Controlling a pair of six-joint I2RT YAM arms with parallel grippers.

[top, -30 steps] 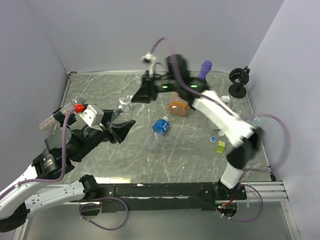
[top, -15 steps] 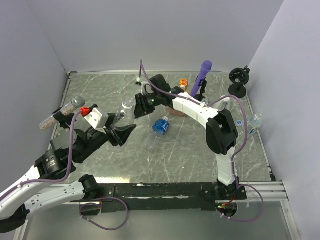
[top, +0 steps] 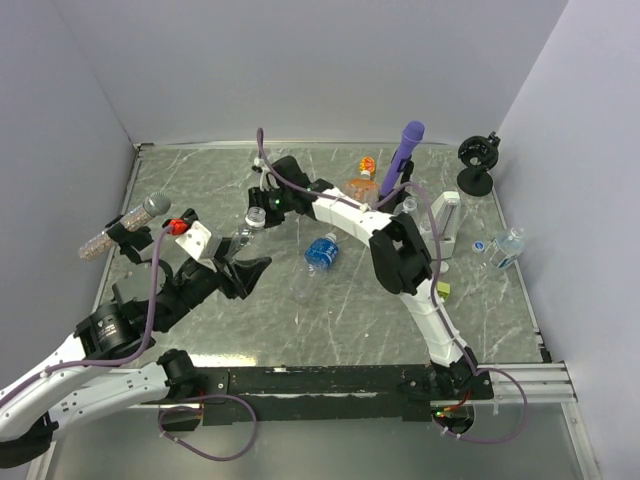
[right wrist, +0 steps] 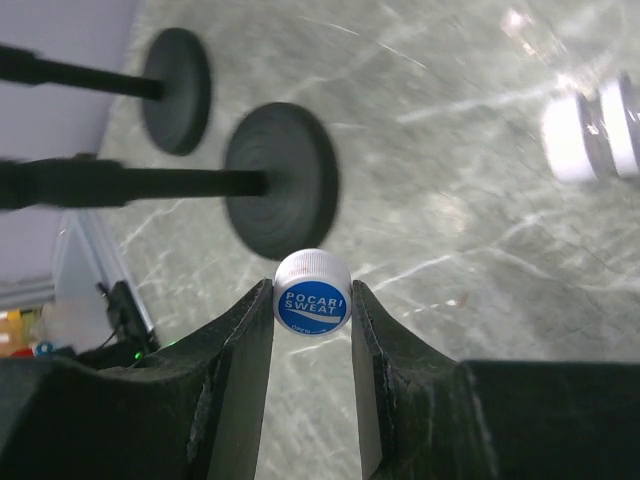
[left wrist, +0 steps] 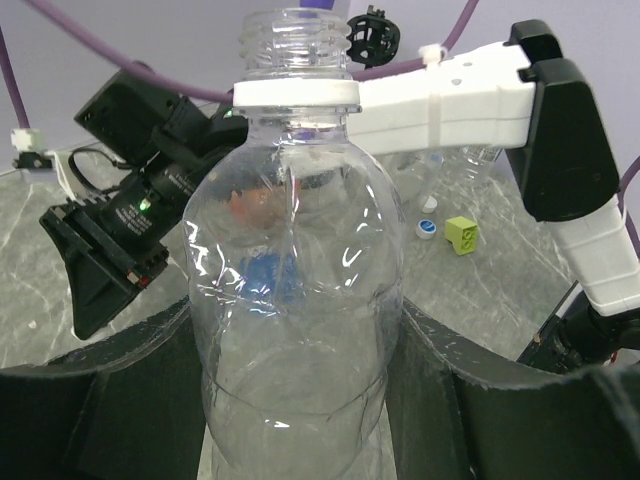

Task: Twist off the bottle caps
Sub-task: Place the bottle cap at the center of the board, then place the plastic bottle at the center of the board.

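My left gripper is shut on a plain clear bottle and holds it upright. Its threaded neck is open, with only a white ring below it. My right gripper is shut on a white cap with a blue "Pocari Sweat" top. It sits well below the bottle, low over the table. A blue-label bottle lies mid-table. An orange bottle with an orange cap stands at the back.
A purple stick and a black stand stand at the back right. A clear bottle, a blue cap and a yellow-green block lie at the right. A grey-headed stick is at the left.
My right arm has swung left across the back of the table, and its gripper is now low over the table, well below the bottle in my left gripper. The left arm has come down slightly.
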